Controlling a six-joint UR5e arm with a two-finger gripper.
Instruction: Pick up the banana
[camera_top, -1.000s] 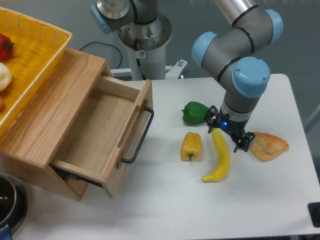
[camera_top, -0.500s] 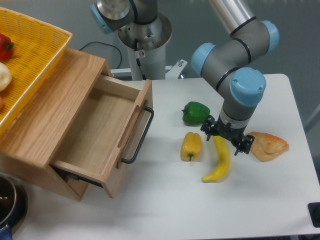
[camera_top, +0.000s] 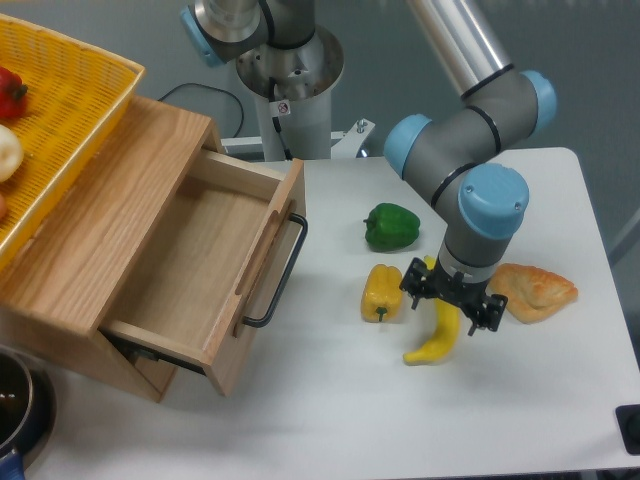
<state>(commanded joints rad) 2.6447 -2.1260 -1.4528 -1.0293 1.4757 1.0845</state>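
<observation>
The banana (camera_top: 437, 337) is long, curved and bright yellow. It lies on the white table right of the yellow pepper, with its upper half hidden under the gripper. My gripper (camera_top: 449, 304) is low over the banana's middle. It is open, with one finger on each side of the fruit: the left finger (camera_top: 413, 296) and the right finger (camera_top: 486, 314). I cannot tell whether the fingers touch the banana.
A yellow bell pepper (camera_top: 382, 291) lies just left of the gripper, a green pepper (camera_top: 391, 226) behind it, and a tan pastry (camera_top: 534, 288) close on the right. An open wooden drawer (camera_top: 205, 270) with a black handle stands at left, under a yellow basket (camera_top: 60, 110).
The gripper has moved down and toward the front along the banana, from its upper end to its middle, staying open. The banana has not moved.
</observation>
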